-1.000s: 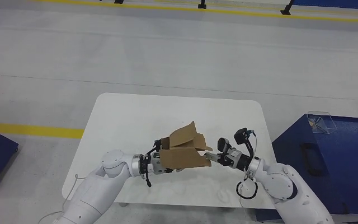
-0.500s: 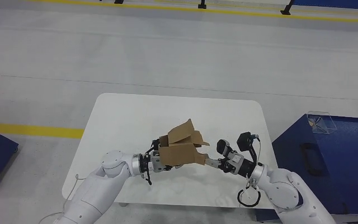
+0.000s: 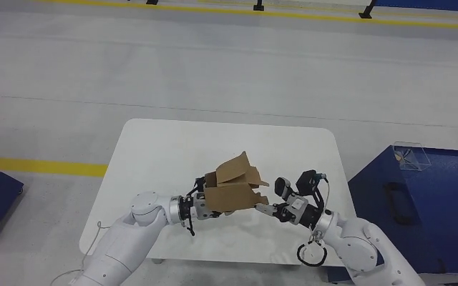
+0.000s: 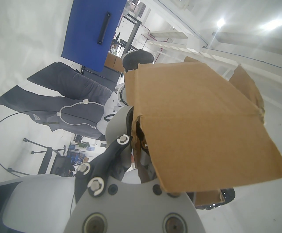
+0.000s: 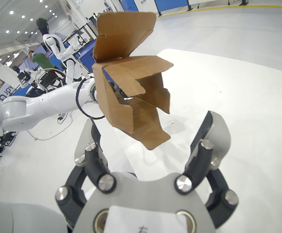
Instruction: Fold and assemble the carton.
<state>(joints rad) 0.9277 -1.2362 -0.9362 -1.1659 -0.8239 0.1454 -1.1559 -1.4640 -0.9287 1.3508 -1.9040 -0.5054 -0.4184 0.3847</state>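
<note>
A robotics hall: pale floor [image 3: 215,64] with yellow lines [image 3: 50,168], blue partitions [image 5: 174,4], another humanoid robot [image 5: 54,44] standing behind.

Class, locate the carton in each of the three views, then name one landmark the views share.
Top view: carton mid-picture, above the white table.
Left wrist view: carton close up before the camera.
Right wrist view: carton ahead of the open fingers.
Shared landmark: white table.

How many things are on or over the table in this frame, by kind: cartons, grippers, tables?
carton: 1
grippers: 2 (left gripper, right gripper)
table: 1
Total: 4
</note>
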